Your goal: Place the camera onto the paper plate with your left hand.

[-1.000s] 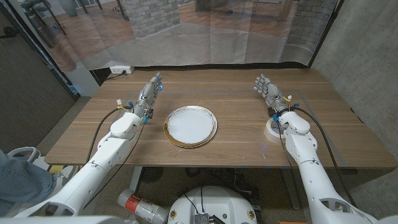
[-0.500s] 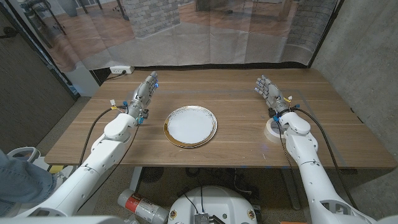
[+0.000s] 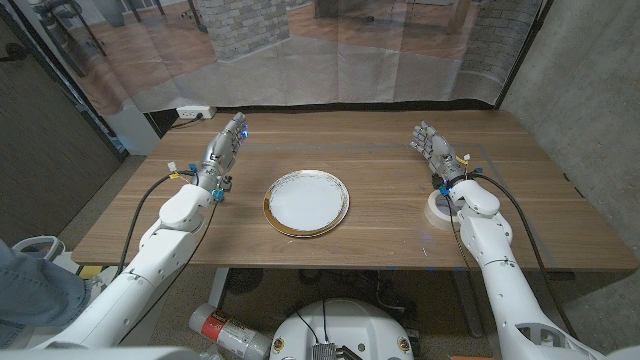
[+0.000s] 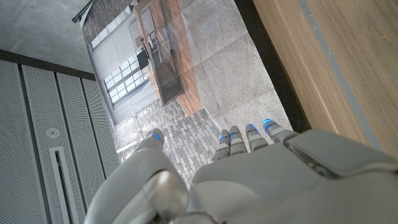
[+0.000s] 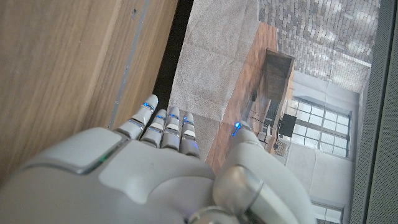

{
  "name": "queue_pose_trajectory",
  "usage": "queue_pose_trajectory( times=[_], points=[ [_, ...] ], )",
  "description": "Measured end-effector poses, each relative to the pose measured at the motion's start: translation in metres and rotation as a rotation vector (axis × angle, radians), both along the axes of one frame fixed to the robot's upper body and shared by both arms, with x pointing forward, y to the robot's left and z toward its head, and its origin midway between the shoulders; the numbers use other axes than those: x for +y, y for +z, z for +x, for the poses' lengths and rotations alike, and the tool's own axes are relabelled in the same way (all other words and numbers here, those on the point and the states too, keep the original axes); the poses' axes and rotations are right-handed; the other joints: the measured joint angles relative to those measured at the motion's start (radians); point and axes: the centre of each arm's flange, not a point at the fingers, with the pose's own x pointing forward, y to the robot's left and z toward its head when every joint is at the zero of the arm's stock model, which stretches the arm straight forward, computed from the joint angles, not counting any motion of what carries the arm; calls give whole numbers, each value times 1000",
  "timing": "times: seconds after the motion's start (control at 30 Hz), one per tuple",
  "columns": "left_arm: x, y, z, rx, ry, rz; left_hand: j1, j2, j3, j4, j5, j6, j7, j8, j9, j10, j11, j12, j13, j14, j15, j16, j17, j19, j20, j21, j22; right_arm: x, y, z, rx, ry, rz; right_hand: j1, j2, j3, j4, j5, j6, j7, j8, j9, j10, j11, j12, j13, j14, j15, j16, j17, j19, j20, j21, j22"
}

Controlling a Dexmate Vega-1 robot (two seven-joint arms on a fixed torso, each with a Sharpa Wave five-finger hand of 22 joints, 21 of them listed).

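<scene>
Left robot hand (image 3: 222, 152) released (fingers extended) | paper plate (image 3: 307, 202) beside, apart

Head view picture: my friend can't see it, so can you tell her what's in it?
A white paper plate with a gold rim sits in the middle of a wooden table. The robot's left hand and right hand are held up on either side of it, fingers straight, holding nothing. No camera can be seen on the table.
</scene>
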Motion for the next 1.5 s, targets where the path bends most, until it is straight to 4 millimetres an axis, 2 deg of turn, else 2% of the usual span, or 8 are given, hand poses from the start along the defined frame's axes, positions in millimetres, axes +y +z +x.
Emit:
queue_pose_trajectory(
  times=[0.1,0.77,0.93,1.1,1.5],
  points=[
    [2,0,-1,-8,2,-2,5,5,0,0,0,8,-2,8,0,0,0,0,0,5,2,0,0,0,0,8,0,1,0,0,0,1,1,0,0,0,0,0,0,0,0,0,0,0,0,0,0,0,0,0,0,0,0,0],
    [18,-9,-10,-20,36,-15,9,1,-3,-3,-4,19,-2,8,0,9,-2,0,0,12,-6,0,3,10,0,8,0,7,-1,6,8,5,9,0,0,-3,-3,0,0,0,0,0,0,0,0,0,0,0,0,0,0,0,-7,0],
    [20,-11,-13,-26,47,-17,13,5,-3,-3,-4,31,-3,8,0,22,-4,0,0,22,-6,0,3,24,-22,8,0,7,-1,9,11,6,9,0,0,-3,-3,0,0,0,0,0,0,0,0,0,0,0,0,0,0,0,-7,0],
    [23,-13,-15,-29,59,-19,16,8,-7,-7,-4,31,-3,8,0,27,2,0,0,22,-6,0,3,24,-22,8,0,8,-1,11,14,9,7,0,0,-3,-3,0,0,0,0,0,0,0,0,0,0,0,0,0,0,0,-7,0],
    [29,-20,-21,-35,84,-22,17,9,-7,-7,-4,37,-9,8,0,32,-4,0,0,33,-5,0,3,24,-22,8,0,11,3,15,10,13,8,0,0,1,-7,0,0,0,0,0,0,0,0,0,0,0,0,0,5,-5,-15,0]
  ],
)
